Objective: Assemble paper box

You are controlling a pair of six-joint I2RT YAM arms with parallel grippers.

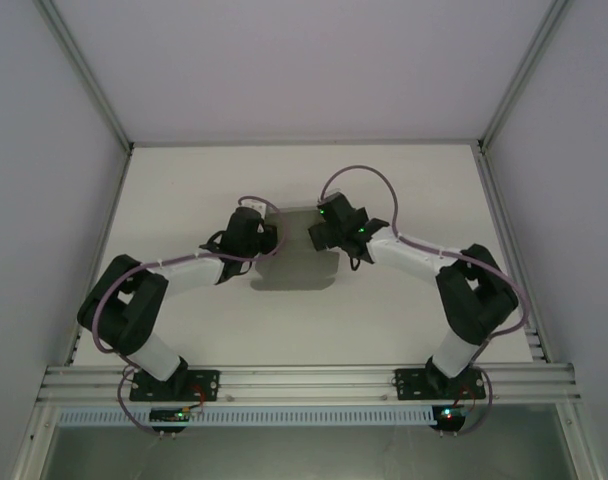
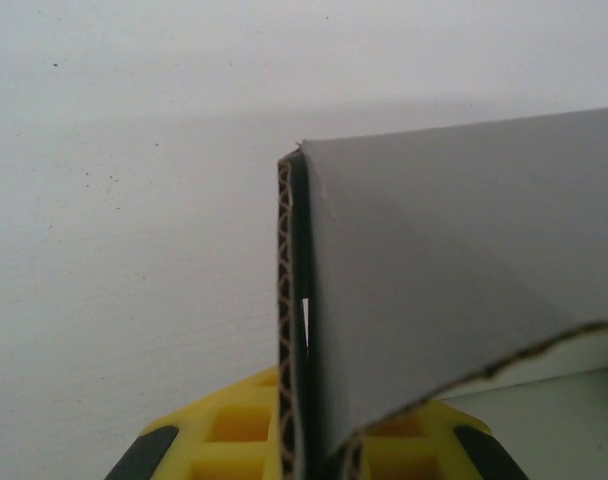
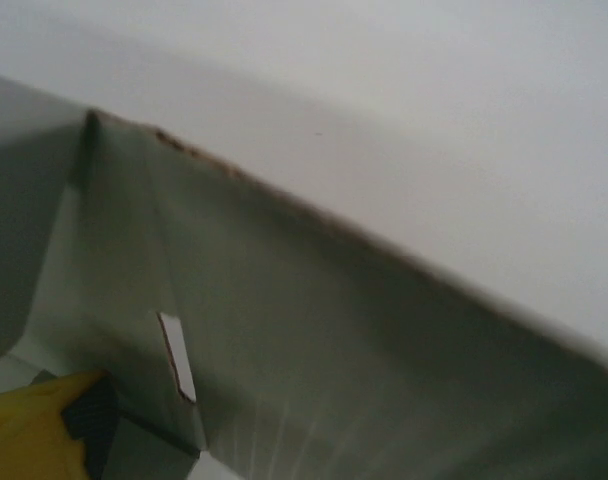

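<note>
Left gripper [image 2: 314,455] pinched shut on cardboard. At the middle of the table [image 1: 414,200], between both arms, we see the paper box [image 1: 296,268]; the left jaws clamp its folded double wall [image 2: 296,300]. We see the right gripper [image 1: 322,232] spread wide, with one yellow finger [image 3: 34,430] inside the box near a small slot [image 3: 176,356]. We judge two risks. A push from that finger may drag the light box out of the pinch, so the fold springs open. A skewed press may crease the wall beside the slot.
</note>
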